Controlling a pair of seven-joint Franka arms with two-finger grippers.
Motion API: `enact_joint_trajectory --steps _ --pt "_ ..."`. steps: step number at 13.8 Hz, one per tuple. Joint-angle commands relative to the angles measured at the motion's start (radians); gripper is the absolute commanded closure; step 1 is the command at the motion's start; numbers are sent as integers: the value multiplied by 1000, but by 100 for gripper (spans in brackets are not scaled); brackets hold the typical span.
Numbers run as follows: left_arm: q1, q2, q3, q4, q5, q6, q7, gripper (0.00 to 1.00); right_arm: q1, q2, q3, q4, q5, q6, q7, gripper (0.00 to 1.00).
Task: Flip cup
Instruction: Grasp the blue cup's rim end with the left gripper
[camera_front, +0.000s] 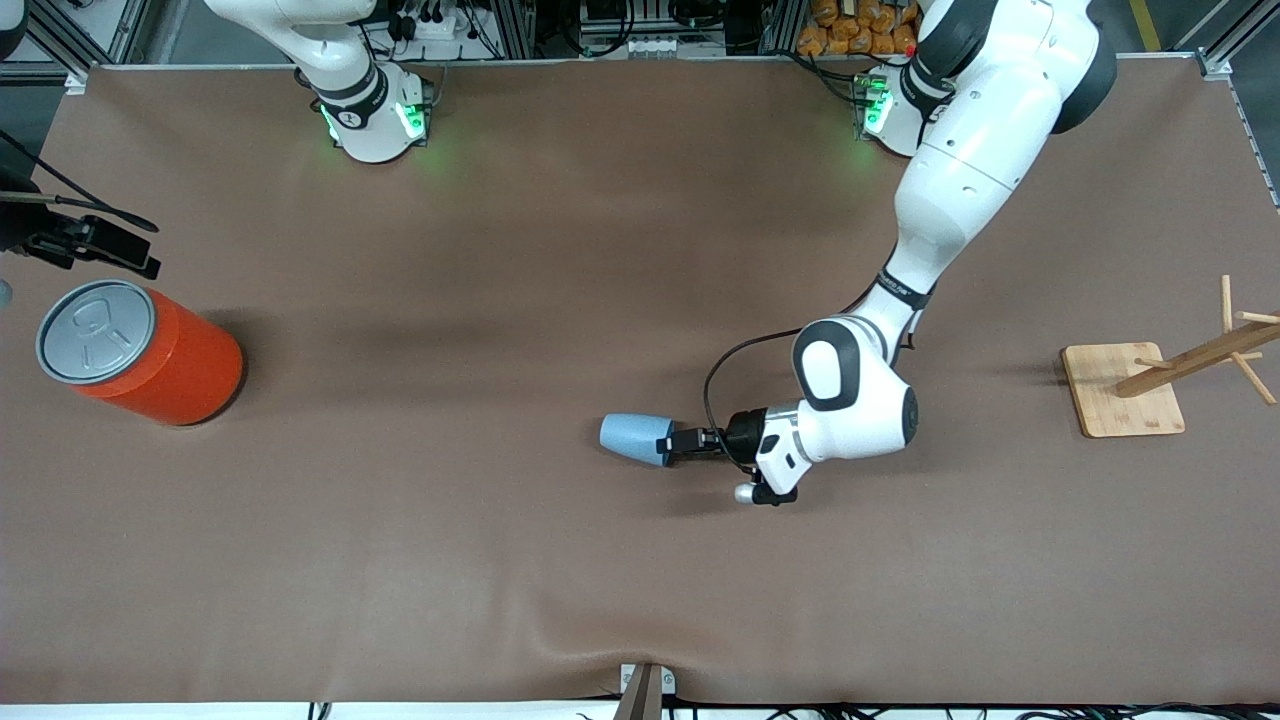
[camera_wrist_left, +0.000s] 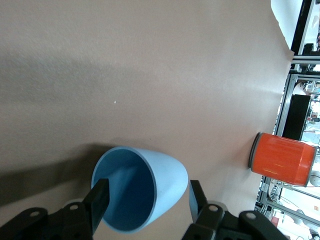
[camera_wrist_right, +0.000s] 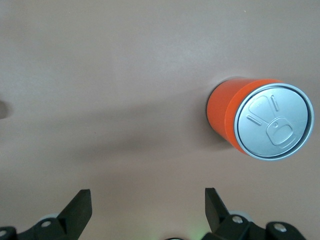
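The light-blue cup (camera_front: 635, 438) lies on its side on the brown table, its dark-blue mouth (camera_wrist_left: 122, 192) facing my left gripper (camera_front: 674, 441) and its base pointing toward the right arm's end. My left gripper (camera_wrist_left: 148, 200) is low at the cup's rim and open. One finger (camera_wrist_left: 100, 200) stands across the mouth, the other (camera_wrist_left: 197, 200) beside the outer wall with a small gap. My right gripper (camera_front: 120, 245) hangs open over the right arm's end of the table, near the orange can, with nothing between its fingers (camera_wrist_right: 80, 205).
A large orange can (camera_front: 150, 355) with a grey lid stands at the right arm's end of the table, also in the right wrist view (camera_wrist_right: 260, 117). A wooden peg stand (camera_front: 1125, 388) sits at the left arm's end.
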Motion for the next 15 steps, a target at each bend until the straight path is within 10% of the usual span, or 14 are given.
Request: enact_joint_trajectory --steps 1,6,15 --pt "-29 25 3 32 -63 17 20 33 -1 15 -3 47 8 -18 12 0" --pt "-39 19 4 25 -120 17 20 100 25 19 -2 47 5 -17 9 0" --pt "113 -194 24 -6 192 -135 -165 100 48 19 0 47 -10 3 7 0"
